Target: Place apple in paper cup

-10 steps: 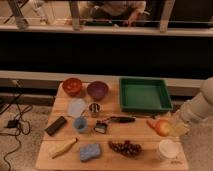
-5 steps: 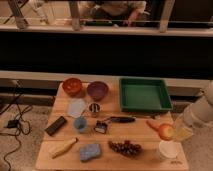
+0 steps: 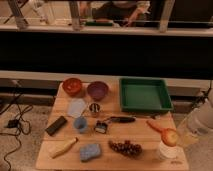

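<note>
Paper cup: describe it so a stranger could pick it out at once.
On the wooden table, front right corner, right of the grapes, stands the paper cup. It is the only white cup, with the apple at its rim, held by the gripper from the right.

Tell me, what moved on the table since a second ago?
The pincer, shut on the small round red-orange apple, carried it a little nearer the camera. The apple is now right over the white paper cup. The cup itself, the green plastic tray, the long orange carrot and the dark grape bunch stayed where they were.
</note>
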`<action>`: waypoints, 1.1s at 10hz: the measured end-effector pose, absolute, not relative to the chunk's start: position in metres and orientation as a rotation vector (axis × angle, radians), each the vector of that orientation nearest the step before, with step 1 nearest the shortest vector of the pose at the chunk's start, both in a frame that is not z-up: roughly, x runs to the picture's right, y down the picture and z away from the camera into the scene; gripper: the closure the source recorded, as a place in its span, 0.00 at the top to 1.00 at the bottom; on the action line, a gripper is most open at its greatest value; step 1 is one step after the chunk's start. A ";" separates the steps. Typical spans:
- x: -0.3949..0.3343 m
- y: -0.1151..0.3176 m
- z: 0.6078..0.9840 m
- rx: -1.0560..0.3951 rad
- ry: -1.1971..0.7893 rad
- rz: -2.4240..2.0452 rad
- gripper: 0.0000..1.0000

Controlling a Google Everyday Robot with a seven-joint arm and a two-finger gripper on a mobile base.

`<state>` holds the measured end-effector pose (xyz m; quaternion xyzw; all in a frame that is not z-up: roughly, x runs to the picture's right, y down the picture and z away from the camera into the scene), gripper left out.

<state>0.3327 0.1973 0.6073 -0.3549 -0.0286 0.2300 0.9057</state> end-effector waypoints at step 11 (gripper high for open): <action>0.344 0.227 0.629 -0.811 0.040 0.431 0.00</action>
